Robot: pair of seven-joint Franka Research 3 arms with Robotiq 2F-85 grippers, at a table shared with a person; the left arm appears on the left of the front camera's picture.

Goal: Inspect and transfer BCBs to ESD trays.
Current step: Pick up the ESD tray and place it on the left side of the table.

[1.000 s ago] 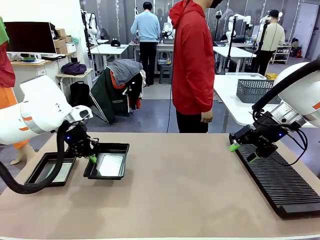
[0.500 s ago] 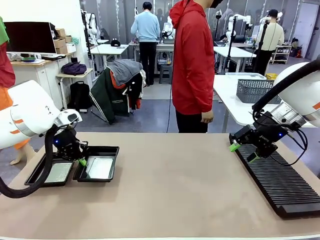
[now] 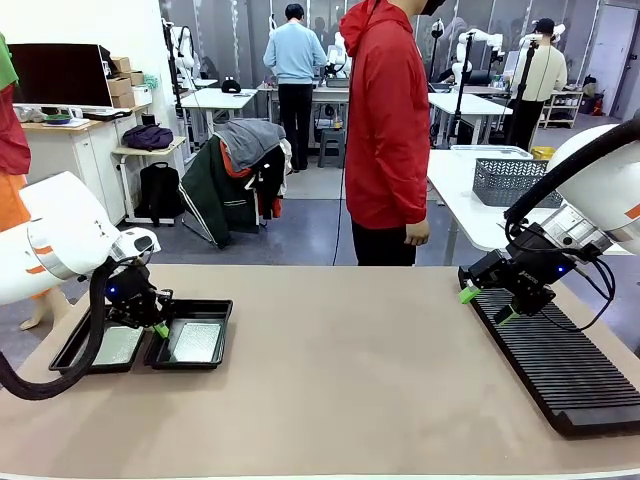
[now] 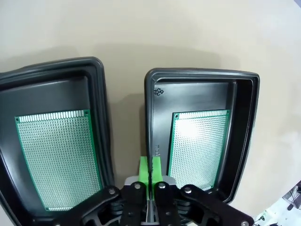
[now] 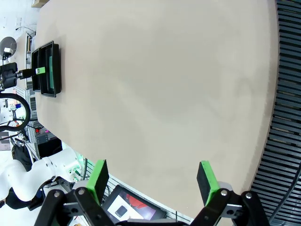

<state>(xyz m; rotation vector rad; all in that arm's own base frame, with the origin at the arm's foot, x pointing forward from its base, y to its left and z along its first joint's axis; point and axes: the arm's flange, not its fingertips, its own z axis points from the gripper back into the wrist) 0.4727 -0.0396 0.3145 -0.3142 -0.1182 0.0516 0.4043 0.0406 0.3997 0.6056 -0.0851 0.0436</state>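
At the table's left end my left gripper (image 3: 159, 328) sits pinched on the left rim of the right-hand tray (image 4: 244, 122), fingers pressed tight with the rim wall between them, as the wrist view shows. Both trays lie side by side, a narrow strip of table between them, and each has a green board flat inside: one board (image 4: 56, 157) in the left tray (image 4: 96, 94), the other board (image 4: 200, 141) in the tray I'm gripping. I judge the transfer itself done and the step in hand to be squaring the loaded tray against its neighbour. Next I'd need to let go cleanly and lift straight up, so the rim isn't dragged and the board doesn't slide.

My right gripper (image 3: 482, 305) hangs with jaws spread wide and empty over the far end of the long black slotted rack (image 3: 560, 370); from the front camera I can't quite tell whether any boards are left in its slots.

The table (image 3: 350, 380) is plain tan and matte. A person in a red hoodie (image 3: 385, 120) stands at the far edge, with other benches and a wire basket (image 3: 505, 180) behind.
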